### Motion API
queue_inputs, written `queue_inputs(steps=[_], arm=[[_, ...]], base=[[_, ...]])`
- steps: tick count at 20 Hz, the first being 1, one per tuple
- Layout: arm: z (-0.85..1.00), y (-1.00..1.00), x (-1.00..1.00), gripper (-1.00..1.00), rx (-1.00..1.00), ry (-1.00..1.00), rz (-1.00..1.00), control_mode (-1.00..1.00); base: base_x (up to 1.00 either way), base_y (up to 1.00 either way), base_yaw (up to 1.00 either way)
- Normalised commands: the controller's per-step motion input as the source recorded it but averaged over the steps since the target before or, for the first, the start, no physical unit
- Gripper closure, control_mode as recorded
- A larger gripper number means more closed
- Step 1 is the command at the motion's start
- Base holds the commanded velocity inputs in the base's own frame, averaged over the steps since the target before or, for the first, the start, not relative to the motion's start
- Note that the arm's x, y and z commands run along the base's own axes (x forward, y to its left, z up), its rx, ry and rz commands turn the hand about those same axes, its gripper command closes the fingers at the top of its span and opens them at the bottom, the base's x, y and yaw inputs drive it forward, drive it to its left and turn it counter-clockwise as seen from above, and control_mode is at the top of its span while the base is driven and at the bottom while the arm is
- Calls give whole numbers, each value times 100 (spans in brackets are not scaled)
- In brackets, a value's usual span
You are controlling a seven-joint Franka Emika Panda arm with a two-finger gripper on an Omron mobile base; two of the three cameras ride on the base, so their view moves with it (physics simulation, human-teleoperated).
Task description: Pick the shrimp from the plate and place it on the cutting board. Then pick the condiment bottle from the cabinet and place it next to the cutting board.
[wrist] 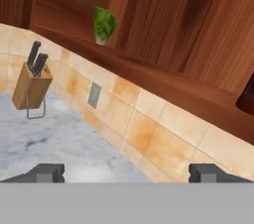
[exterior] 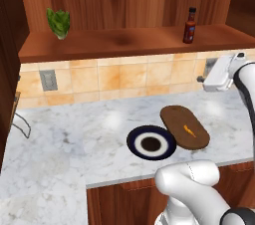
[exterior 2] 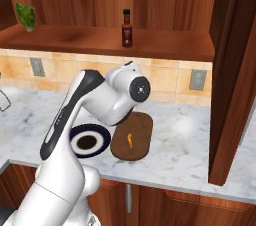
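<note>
**Operator:** Half the job looks done to me. The tiny curved orange shrimp (exterior: 189, 130) lies on the flat oval dark brown wooden cutting board (exterior: 175, 118), and the round navy-rimmed plate (exterior: 135, 137) just beside the board is bare at its brown centre. What's left is the slim dark red hot-sauce condiment bottle (exterior: 189, 26).

**Observer:** Where does it sit from your tool?

**Operator:** It stands upright, long axis vertical, on the open shelf of the reddish-brown wooden wall cabinet (exterior: 124, 42), above and behind the board. In the hand view my two-finger gripper (wrist: 126, 173) has its dark tips spread wide with nothing between them, and it looks along the tiled backsplash (wrist: 149, 129). A dark red shape cut off at that view's right edge, on the shelf, is probably the bottle, so I judge it lies off to that side and higher than the tips. I'd have to swing the hand that way and lift before closing in.

**Observer:** Anything in the way?

**Operator:** The shelf around the bottle looks open. The green leafy vegetable (exterior: 59, 22) sits well apart at the shelf's far end, and the wooden knife block (wrist: 32, 86) stands on the white marble counter (exterior: 74, 139) beyond it. My worry is the shelf's front edge under the hand, and tipping a tall narrow bottle on approach.
</note>
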Motion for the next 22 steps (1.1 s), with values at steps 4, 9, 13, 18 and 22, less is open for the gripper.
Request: queue_inputs(steps=[4, 9, 13, 18, 22], arm=[[29, 0, 0, -100, 1, -4, 8, -100], [22, 0, 0, -100, 0, -7, 9, -100], [3, 3, 0, -100, 0, -5, 6, -100], [0, 10, 0, -100, 0, -4, 1, -100], [2, 8, 0, -100, 0, 0, 0, -100]], base=[[0, 0, 0], [0, 0, 0], [0, 0, 0], [0, 0, 0], [0, 0, 0]])
